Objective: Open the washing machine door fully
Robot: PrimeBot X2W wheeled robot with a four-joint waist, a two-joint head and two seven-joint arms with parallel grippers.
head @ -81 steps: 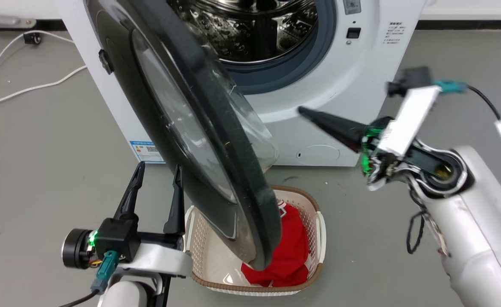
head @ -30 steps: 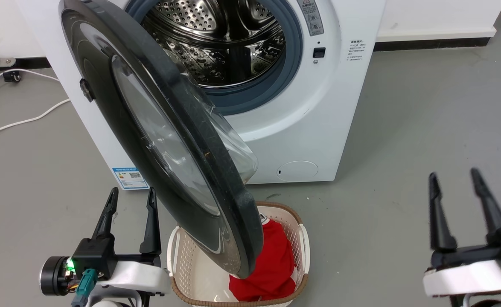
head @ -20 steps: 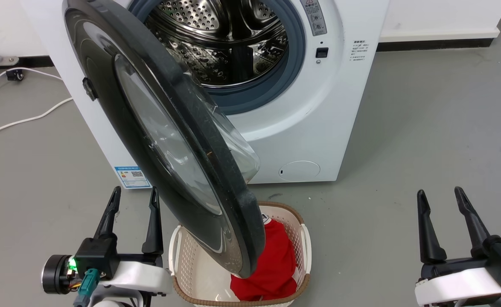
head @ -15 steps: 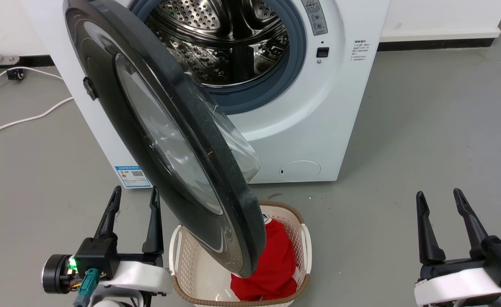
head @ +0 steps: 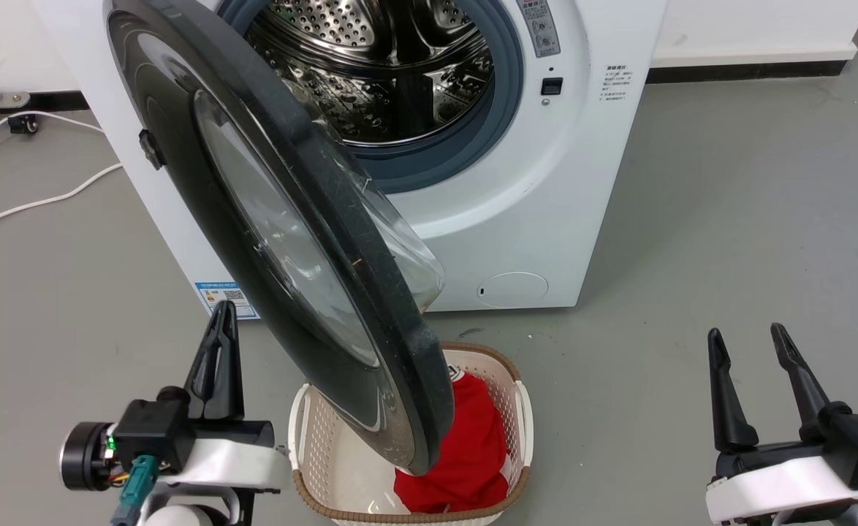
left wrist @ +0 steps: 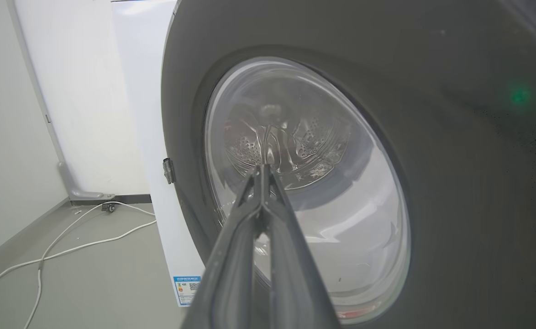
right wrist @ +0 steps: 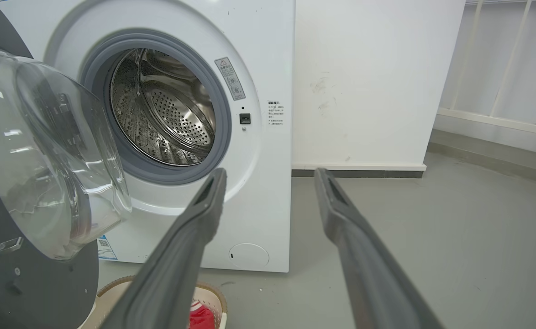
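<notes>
Stuff that's hard to see first. The washing machine door (head: 275, 219) is swung out from the washing machine (head: 531, 219) towards me, and its top rim is cut off by the head view's upper edge. It blocks the left part of the drum (head: 400, 73) and hangs over part of the cream basket (head: 521, 409), so only a chunk of the red cloth (head: 476, 446) peeks out. In my left wrist view the drum is just a warped blur through the door's (left wrist: 455, 192) glass.

Versus half a second back, my left gripper (head: 223, 314) had its fingers spread. Now they're pinched tight together with nothing between them, pointing at the glass (left wrist: 263, 167). I can't tell if the tip touches it. My right gripper (head: 745, 336) hasn't budged: fingers wide apart (right wrist: 270, 172), empty, at the lower right and well clear of the machine. The door sits at the same angle as before.
</notes>
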